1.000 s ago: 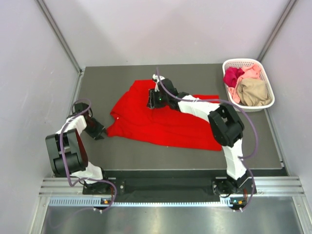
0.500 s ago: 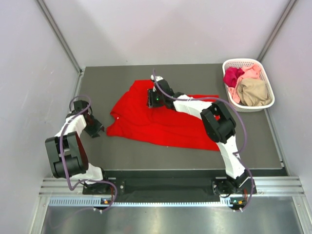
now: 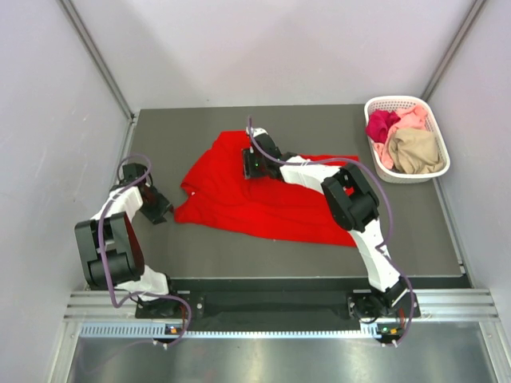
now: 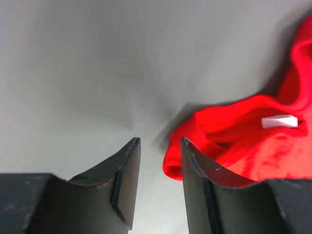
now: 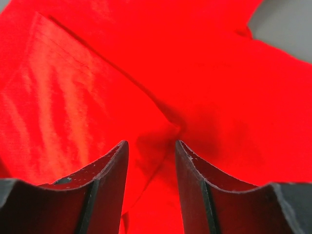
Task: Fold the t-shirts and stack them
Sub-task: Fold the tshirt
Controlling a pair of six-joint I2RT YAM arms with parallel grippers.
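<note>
Red t-shirt (image 3: 255, 203): crumpled, unfolded, mid-worktop (image 3: 319, 128).
Right pincer (image 5: 151, 144): over the last second came down toward shirt; jaws part-open above crease, nothing clamped.
Left pincer (image 4: 158, 141): crept closer to shirt's left edge; jaws part-open, empty, edge just beside.
Judgement: grasps pending, fold not begun.
Neck label (image 4: 279, 121): white, no writing legible.
Basket (image 3: 375, 104): well right of shirt, holds other shirts.
</note>
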